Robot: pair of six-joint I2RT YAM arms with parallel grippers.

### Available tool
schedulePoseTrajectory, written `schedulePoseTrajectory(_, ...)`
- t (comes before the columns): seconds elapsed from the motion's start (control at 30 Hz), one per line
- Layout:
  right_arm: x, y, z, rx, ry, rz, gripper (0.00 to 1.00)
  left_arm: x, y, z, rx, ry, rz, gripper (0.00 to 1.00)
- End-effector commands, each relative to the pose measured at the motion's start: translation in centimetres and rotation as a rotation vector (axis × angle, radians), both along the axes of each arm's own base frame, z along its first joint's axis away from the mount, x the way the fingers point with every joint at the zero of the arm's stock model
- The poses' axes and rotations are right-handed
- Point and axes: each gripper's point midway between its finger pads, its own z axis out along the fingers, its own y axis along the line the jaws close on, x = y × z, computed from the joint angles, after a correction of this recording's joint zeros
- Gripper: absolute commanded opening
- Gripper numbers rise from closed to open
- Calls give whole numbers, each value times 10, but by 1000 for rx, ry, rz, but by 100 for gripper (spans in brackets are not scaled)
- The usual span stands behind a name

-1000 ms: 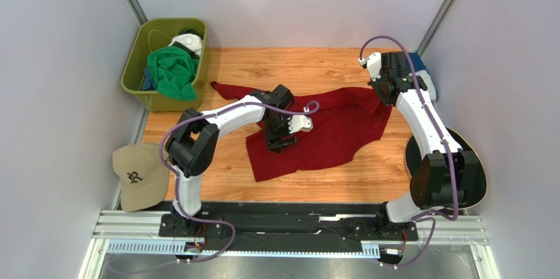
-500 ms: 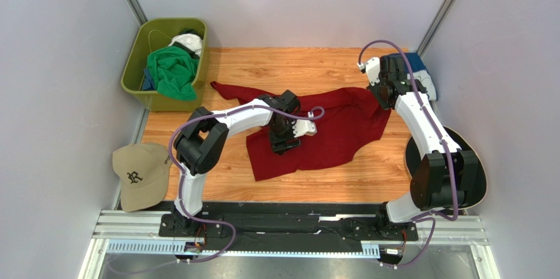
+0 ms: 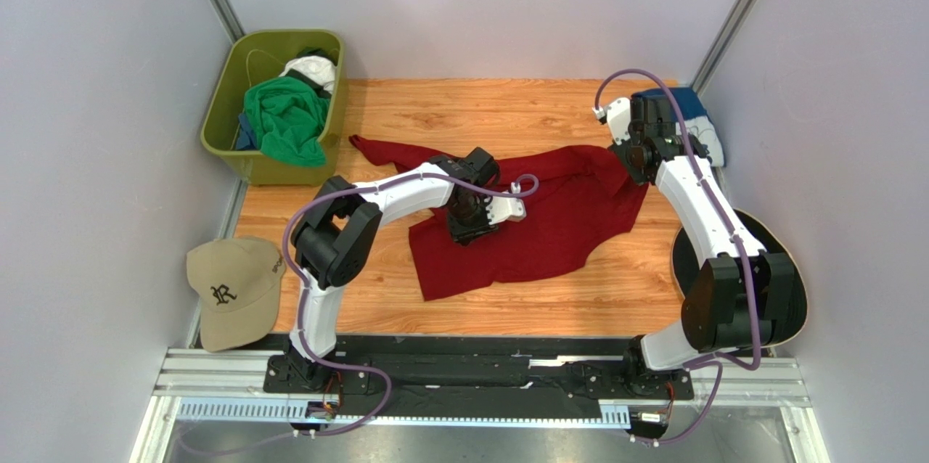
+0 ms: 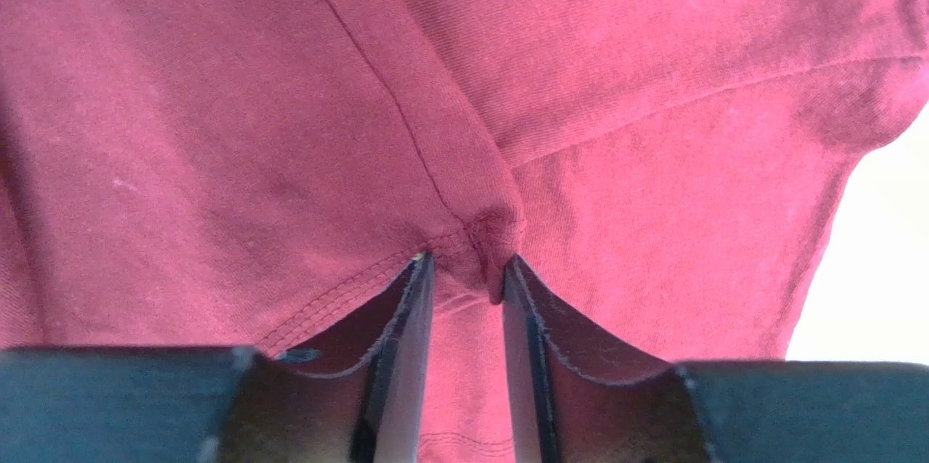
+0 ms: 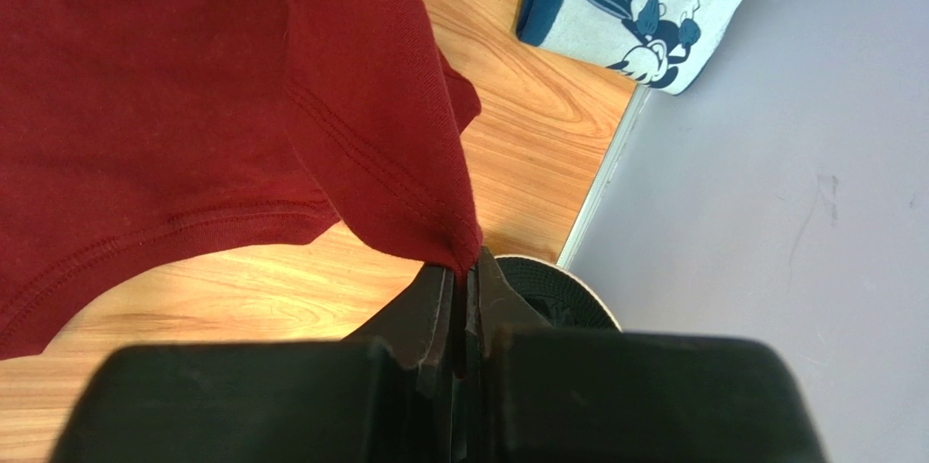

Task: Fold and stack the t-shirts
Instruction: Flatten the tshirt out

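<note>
right tool (image 5: pixel 467 265) pinching red tee (image 5: pixel 164 71), overhead hides grip

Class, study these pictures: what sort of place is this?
Probably a robotics lab test cell: plain grey panels wall in a wooden table, and the left arm and right arm are bolted to a metal rail.

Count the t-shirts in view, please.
3: red tee spread in the middle; green tee in the bin; navy tee at the far right corner. The bin may hide more.

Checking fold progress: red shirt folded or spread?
Spread, not folded: red shirt lies rumpled and open across the table, right gripper pinching one edge.
</note>
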Motion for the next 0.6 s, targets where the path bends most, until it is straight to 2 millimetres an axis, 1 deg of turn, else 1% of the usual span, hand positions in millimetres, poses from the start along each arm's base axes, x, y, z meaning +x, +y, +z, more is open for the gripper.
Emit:
schedulePoseTrajectory(0.0, 5, 3, 14, 12, -66, 5, 0, -1, -6, -6, -7, 17, -4, 32)
schedulePoseTrajectory(0.03, 4, 3, 14, 12, -65, 3, 0, -1, -6, -7, -5, 16, -2, 26)
schedulePoseTrajectory(0.1, 4, 3, 13, 12, -64, 3, 0, 0, -5, -7, -3, 12, -1, 19)
schedulePoseTrajectory(0.13, 5, 3, 13, 13, -63, 4, 0, 0, -5, -7, -2, 9, 1, 5)
schedulePoseTrajectory(0.17, 4, 3, 14, 12, -65, 4, 0, 3, -5, -6, 0, -7, 6, 0)
schedulePoseTrajectory(0.23, 4, 3, 13, 11, -62, 4, 0, 5, -4, -3, 1, -22, 9, 0)
schedulePoseTrajectory(0.33, 4, 3, 13, 11, -62, 4, 0, 9, -3, 13, -12, -68, 14, 0)
schedulePoseTrajectory(0.37, 4, 3, 14, 6, -63, 4, 0, 13, -3, 27, -31, -106, 20, 0)
schedulePoseTrajectory(0.4, 4, 2, 15, 5, -63, 3, 0, 15, -1, 34, -36, -124, 30, 0)
schedulePoseTrajectory(0.43, 5, 1, 17, -1, -67, 2, 0, 18, -1, 50, -58, -165, 39, 0)
schedulePoseTrajectory(0.5, 6, 0, 22, -7, -72, 1, 0, 25, 2, 68, -67, -228, 61, 0)
schedulePoseTrajectory(0.53, 8, 0, 29, -7, -87, -1, 0, 29, 5, 84, -83, -267, 70, 0)
schedulePoseTrajectory(0.57, 8, 0, 33, -7, -93, 0, 0, 32, 8, 93, -80, -299, 84, 0)
